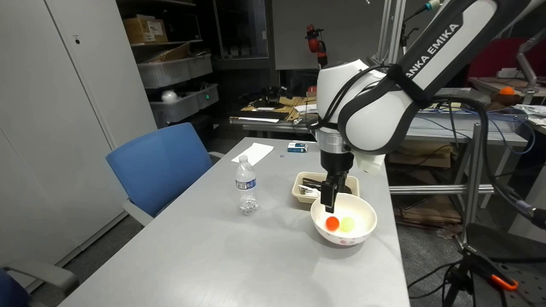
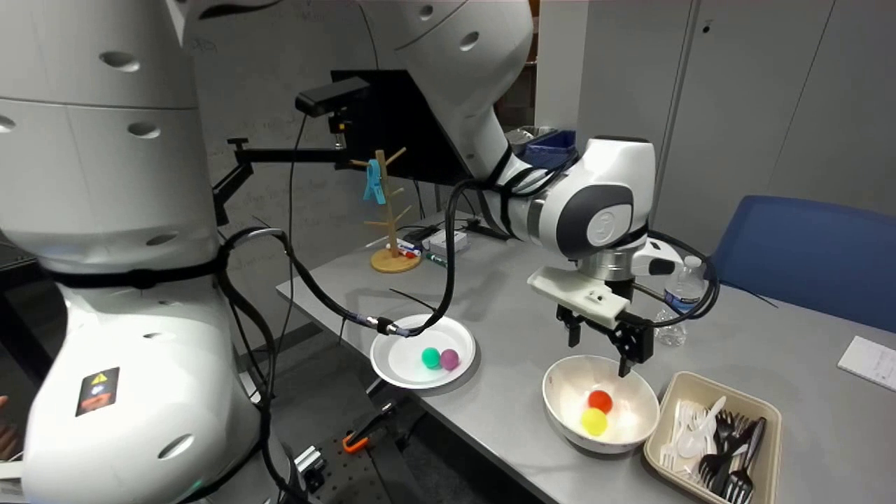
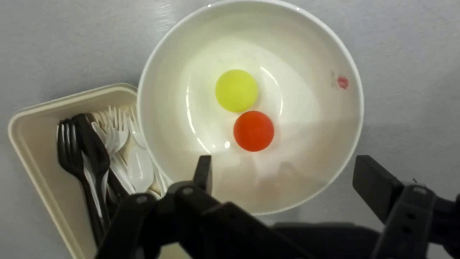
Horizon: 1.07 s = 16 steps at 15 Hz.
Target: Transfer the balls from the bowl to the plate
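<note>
A red ball [image 3: 253, 131] and a yellow ball [image 3: 236, 90] sit side by side, seemingly touching, in the bottom of a white bowl [image 3: 318, 61]. Each looks light, smooth and apt to roll; whether firm or squashy is hard to tell, though a gentle pinch from above, across the widest part, should serve. With its neighbour so close, either ball could be nudged away, and the bowl's curved wall would likely send it rolling back. Over the bowl hangs the pincer [image 2: 598, 358], its fingers spread wide with nothing between them. Just beside the bowl, a tan tray [image 3: 39, 144] holds black and white plastic cutlery [image 3: 70, 154]. Well apart from the bowl, on the side opposite the tray, a white plate [image 2: 400, 358] bears a green ball [image 2: 431, 358] and a purple ball [image 2: 449, 360]. Apart from the bowl, too, a clear bottle [image 1: 246, 184] stands upright on the table [image 1: 213, 256], its contents hard to make out.
</note>
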### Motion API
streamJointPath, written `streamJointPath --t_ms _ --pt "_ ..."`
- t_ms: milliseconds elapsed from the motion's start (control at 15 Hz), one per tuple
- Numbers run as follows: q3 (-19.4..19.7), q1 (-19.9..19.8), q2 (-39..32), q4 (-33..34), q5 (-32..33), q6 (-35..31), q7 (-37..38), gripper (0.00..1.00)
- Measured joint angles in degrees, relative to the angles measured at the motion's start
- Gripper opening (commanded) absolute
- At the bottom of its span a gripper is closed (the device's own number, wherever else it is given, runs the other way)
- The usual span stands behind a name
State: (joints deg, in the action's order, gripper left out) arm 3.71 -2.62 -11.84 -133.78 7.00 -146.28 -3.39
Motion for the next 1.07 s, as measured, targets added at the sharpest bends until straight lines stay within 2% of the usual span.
streamJointPath --t_ms 667,1067 --pt "0.53 -3.18 -9.60 3.61 -7.81 -6.55 0.14 1.00" --pt "0.51 -3.70 -13.20 4.07 -9.34 -8.11 0.18 1.00"
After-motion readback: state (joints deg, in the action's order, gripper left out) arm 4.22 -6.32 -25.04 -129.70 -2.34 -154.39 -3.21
